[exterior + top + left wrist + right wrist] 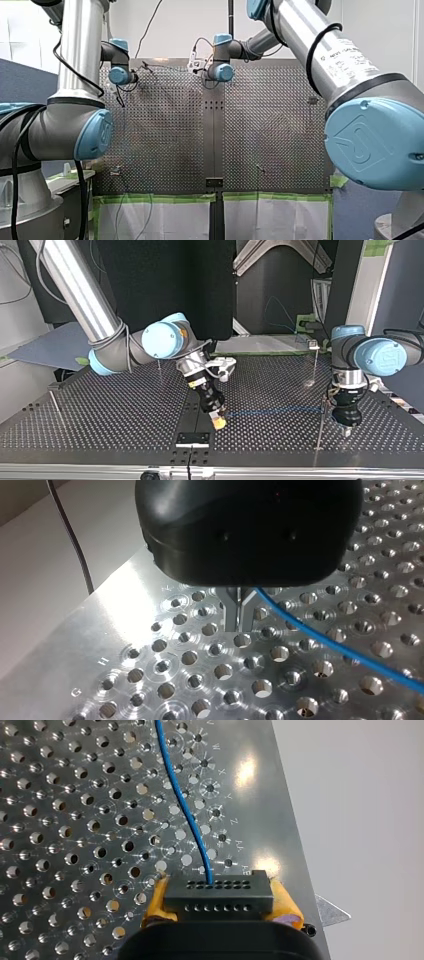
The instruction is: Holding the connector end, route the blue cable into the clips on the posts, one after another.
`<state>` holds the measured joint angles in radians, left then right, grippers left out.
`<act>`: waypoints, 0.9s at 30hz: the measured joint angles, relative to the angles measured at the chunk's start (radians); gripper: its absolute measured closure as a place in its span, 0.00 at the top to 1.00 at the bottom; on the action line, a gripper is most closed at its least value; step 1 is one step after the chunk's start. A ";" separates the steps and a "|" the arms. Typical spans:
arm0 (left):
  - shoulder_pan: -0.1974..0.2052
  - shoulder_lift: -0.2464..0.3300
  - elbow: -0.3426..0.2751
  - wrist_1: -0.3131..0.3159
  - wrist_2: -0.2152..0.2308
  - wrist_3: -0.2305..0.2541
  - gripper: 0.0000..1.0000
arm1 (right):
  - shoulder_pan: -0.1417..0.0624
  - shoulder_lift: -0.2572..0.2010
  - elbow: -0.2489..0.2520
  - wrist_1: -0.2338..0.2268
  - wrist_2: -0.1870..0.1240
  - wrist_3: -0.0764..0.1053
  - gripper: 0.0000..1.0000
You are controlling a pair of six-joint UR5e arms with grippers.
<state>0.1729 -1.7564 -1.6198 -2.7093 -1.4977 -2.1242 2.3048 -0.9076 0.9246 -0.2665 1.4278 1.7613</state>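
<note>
Fingers (285, 906) of my right gripper (218, 422), yellow-padded, clamp the connector (219, 895) at the top view's lower centre; my left gripper (346, 430) pinches the blue cable (325, 642) at lower right. Routing seems just starting; next, carry the cable onto a post (320, 432).

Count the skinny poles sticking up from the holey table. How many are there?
4, in the top view: one post at the far left, one behind my right arm, one at the back right, one beside my left gripper. The arms may hide more.
</note>
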 joint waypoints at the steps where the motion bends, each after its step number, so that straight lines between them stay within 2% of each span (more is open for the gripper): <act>1: 0.000 0.000 0.000 -0.001 0.000 -0.001 0.43 | 0.000 0.000 0.000 0.000 0.000 0.000 0.00; 2: 0.000 0.000 0.000 -0.002 -0.001 -0.002 0.64 | 0.000 0.000 0.000 0.001 0.000 0.000 0.00; 3: 0.000 0.000 0.000 -0.003 -0.001 -0.002 0.75 | 0.000 0.000 0.000 0.001 0.000 0.000 0.00; 4: 0.000 0.001 0.000 -0.007 -0.002 -0.003 0.75 | 0.000 0.000 0.000 0.001 0.000 0.000 0.00; 6: 0.001 0.004 0.000 -0.014 -0.003 -0.003 0.89 | 0.000 0.000 0.000 0.002 0.000 -0.001 0.00; 7: 0.001 0.008 0.000 -0.018 -0.006 -0.005 0.89 | 0.000 0.000 0.000 0.003 0.000 -0.001 0.00; 9: -0.001 0.016 0.000 -0.024 -0.016 -0.010 0.97 | 0.000 0.000 0.000 0.005 0.000 -0.002 0.00; 11: -0.005 0.022 0.000 -0.036 -0.034 -0.015 1.00 | 0.000 0.000 0.000 0.006 0.000 -0.003 0.00; 17: -0.009 0.028 0.000 -0.088 -0.062 -0.033 1.00 | -0.001 0.000 0.000 0.016 0.000 -0.006 0.00; 22: -0.011 0.030 -0.001 -0.134 -0.063 -0.072 1.00 | -0.001 0.000 0.001 0.027 0.000 -0.010 0.00; 27: -0.016 0.029 -0.002 -0.180 -0.053 -0.064 1.00 | -0.001 0.000 0.001 0.040 0.000 -0.014 0.00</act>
<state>0.1572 -1.7273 -1.6220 -2.8895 -1.5508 -2.1884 2.3041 -0.9076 0.9254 -0.2264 1.4280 1.7474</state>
